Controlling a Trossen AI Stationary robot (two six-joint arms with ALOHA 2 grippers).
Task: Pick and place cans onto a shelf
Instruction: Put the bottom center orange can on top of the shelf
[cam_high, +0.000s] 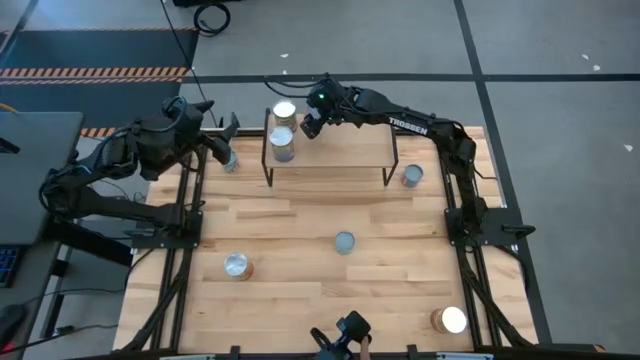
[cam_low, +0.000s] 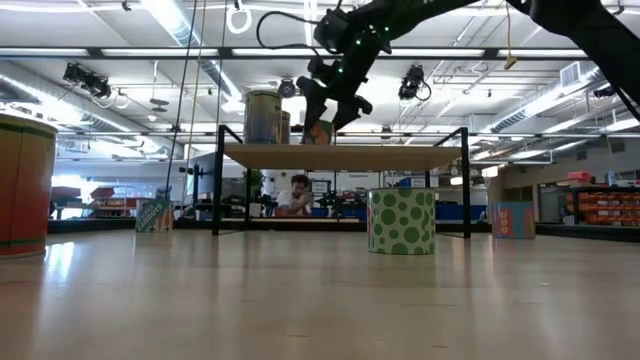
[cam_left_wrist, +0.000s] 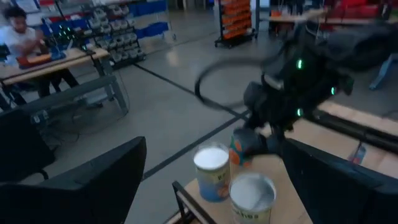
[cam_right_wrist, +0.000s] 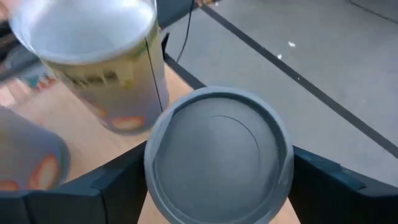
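The shelf stands at the table's far middle, with two cans upright at its left end. My right gripper is over the shelf's far edge, just right of them, opening around a third can with an orange and green label. My left gripper is open and empty, left of the shelf, facing it. A can stands on the table right beside it. My right gripper is releasing the can's side wall just below its round top, one finger on each side. The fingers slant down from the far right. The can is upright, its bottom level with the shelf board. I cannot tell whether it rests there.
Other cans stand on the table: one right of the shelf, one at the middle, one at the near left, one at the near right corner. The shelf's right part is bare.
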